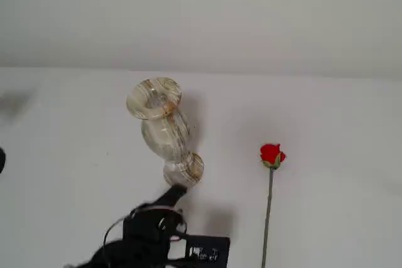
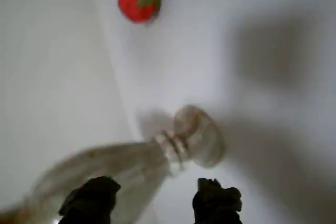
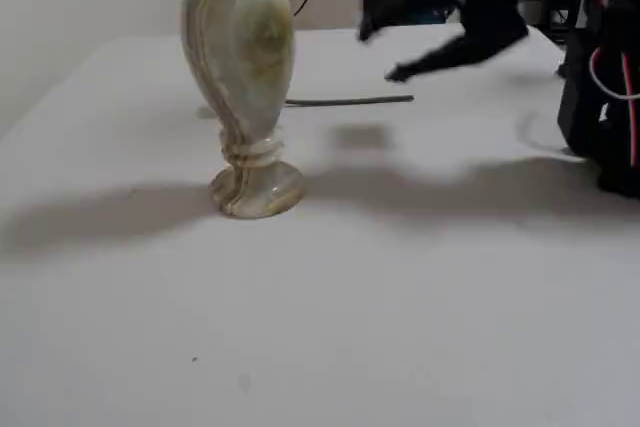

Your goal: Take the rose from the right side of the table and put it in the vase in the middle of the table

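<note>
Claw [image 2: 152,203] open near vase [image 2: 126,166]; rose [image 2: 138,1] well apart.

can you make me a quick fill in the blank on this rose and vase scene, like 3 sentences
1. The rose lies flat on the ____.
2. The vase stands ____ on its round foot.
3. The gripper holds ____, its fingers spread apart.

Missing words: table; upright; nothing
</note>
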Controlling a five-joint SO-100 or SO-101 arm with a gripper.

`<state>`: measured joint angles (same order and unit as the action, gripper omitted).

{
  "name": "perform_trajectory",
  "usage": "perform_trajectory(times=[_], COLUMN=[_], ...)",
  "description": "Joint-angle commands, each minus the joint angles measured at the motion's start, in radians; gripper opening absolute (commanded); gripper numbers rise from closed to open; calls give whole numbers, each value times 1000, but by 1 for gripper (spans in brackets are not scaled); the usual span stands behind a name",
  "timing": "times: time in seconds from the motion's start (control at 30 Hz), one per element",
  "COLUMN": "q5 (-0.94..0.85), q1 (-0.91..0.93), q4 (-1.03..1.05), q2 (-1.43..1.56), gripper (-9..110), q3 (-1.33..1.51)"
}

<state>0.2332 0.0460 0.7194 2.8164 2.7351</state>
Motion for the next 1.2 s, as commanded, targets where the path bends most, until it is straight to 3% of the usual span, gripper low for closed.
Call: perform_trajectory(times=[0.0,0.2,0.47,0.67,0.93,1.07,1.17], q5=[167,357,529,575,606,614,621], q1=[46,83,161,181,193,215,235], q4=[-48,112,164,209,456,635,857], q2=[-454,-870,-1238,-1445,-1822,-2054,-2408], gripper=[28,30,29,29,26,26,25], q3=[-393,-811,-1100,-1290,-1822,-2201,-2823])
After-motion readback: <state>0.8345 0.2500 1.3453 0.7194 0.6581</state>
